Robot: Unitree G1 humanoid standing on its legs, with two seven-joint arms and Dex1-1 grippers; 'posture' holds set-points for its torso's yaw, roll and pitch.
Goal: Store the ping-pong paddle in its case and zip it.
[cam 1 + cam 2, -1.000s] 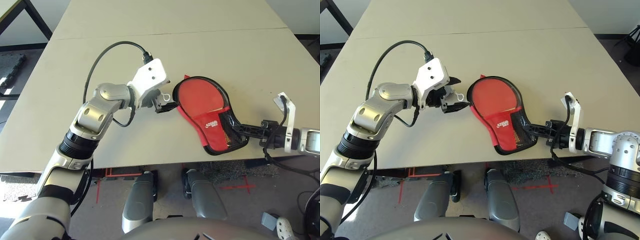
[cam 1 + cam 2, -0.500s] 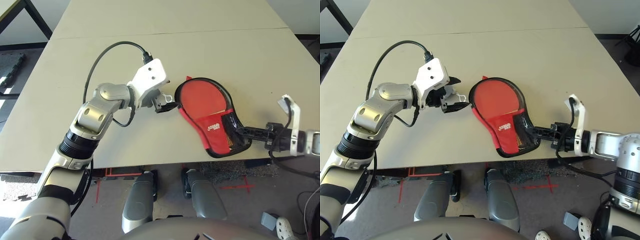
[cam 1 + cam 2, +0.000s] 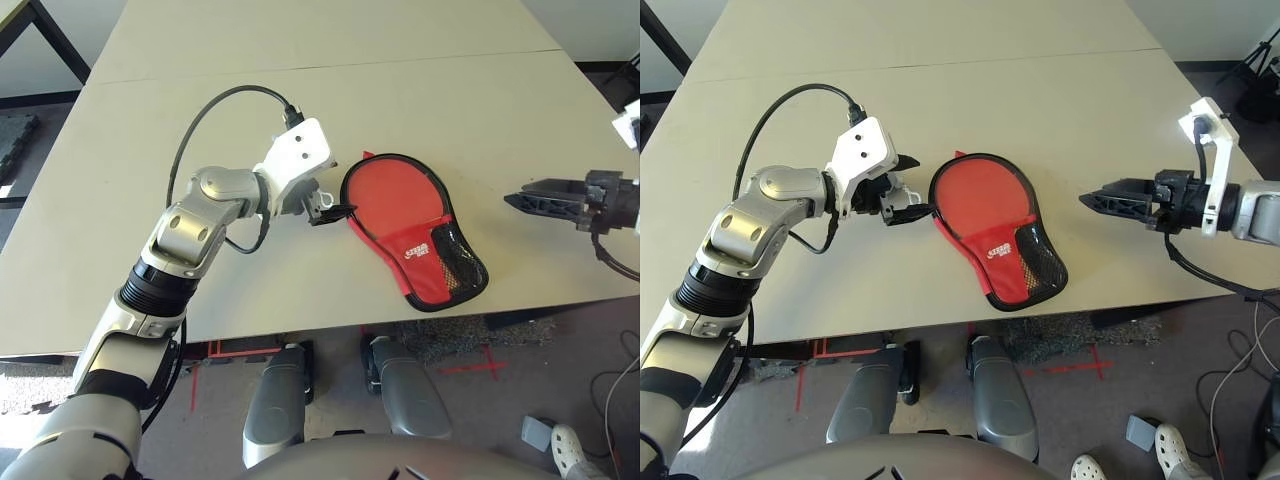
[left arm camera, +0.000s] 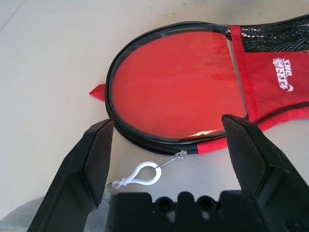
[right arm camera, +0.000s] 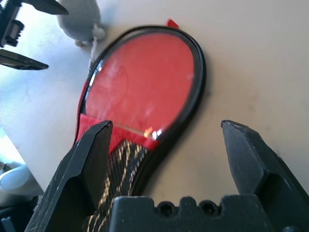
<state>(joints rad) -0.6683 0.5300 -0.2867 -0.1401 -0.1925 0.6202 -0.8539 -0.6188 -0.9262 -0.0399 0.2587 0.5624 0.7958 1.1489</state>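
I read this as a lab or test room, not a home. My rig faces two plain beige tables (image 3: 420, 40) pushed together, on a grey floor marked with red tape crosses (image 3: 1085, 372). Black metal frame legs (image 3: 55, 40) stand at one corner, and what may be a tripod (image 3: 1262, 60) at another.

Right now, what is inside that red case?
Through the clear window of the case a red round face shows, likely the paddle. Its handle is covered by the red fabric and mesh pocket.
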